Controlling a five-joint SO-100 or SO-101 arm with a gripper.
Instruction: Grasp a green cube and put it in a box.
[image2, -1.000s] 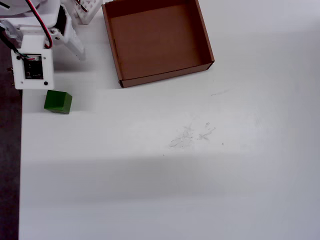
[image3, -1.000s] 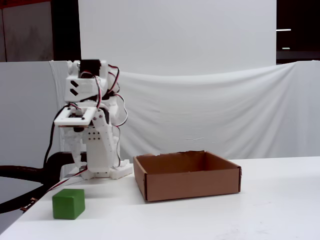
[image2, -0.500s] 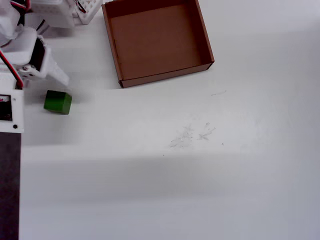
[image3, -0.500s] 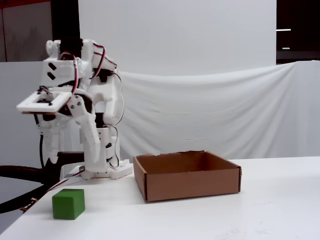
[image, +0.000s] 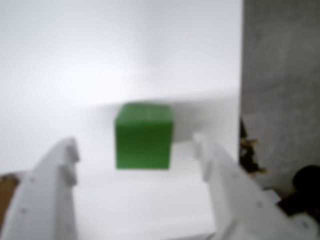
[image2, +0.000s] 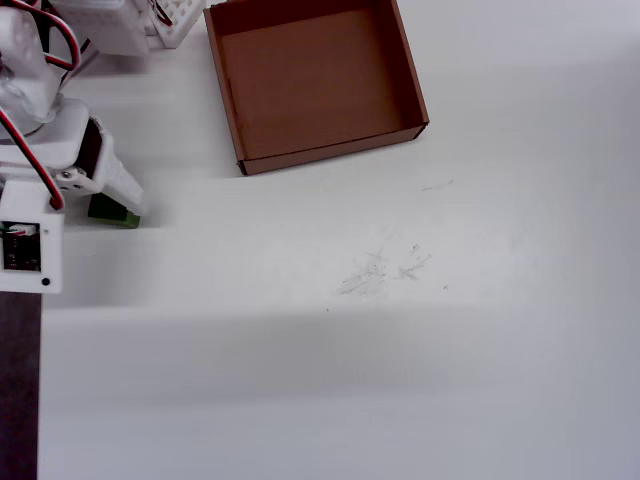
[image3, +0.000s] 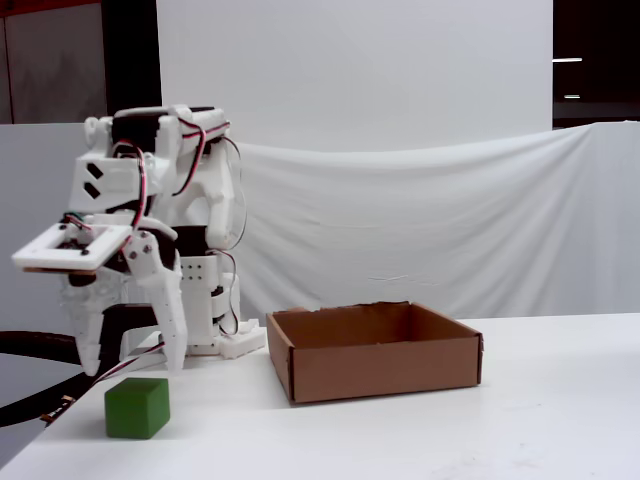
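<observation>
one green cube on desk, ungrasped; gripper spread wide just above, fingers straddling it for pickup. box near, empty.

**Gripper poised, fingers spread**

The white arm is folded forward, wrist bent, and the gripper points straight down. Its two fingers are parted wide, tips hanging clear of the table in the fixed view.
</observation>
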